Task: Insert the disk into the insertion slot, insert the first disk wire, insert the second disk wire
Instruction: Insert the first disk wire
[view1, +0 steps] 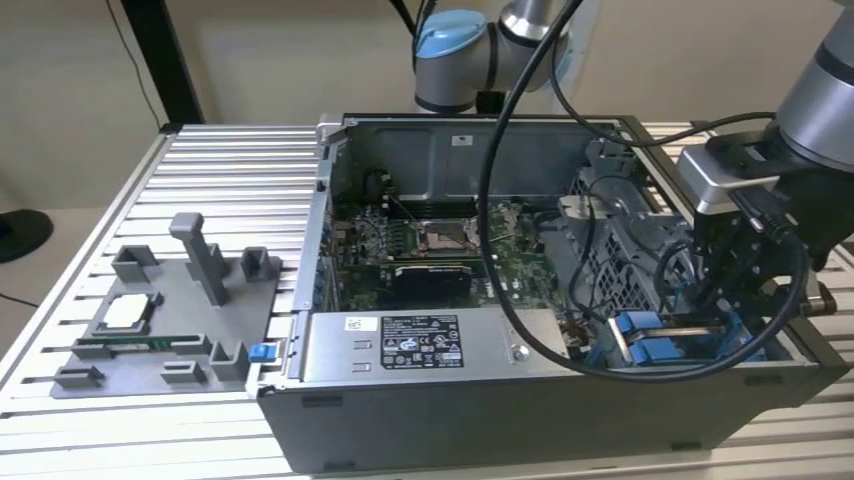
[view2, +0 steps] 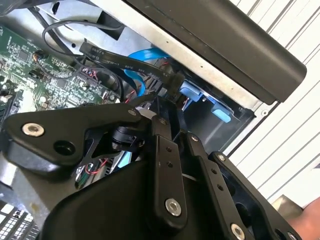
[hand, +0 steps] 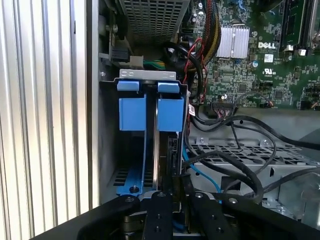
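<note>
Plug (view2: 170, 90) clenched in the jaws of the gripper (view2: 176, 129), we are lining it up square with the disk (hand: 156, 150) sitting in the slot (view1: 763, 350) at the exterior view's lower right.

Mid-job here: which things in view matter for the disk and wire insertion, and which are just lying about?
Job: insertion slot with blue pieces; flat black wire with connector; pincer at the slot.
Lying about: labelled power-supply box; grey tray of parts beside the case; perforated cage; motherboard.
</note>
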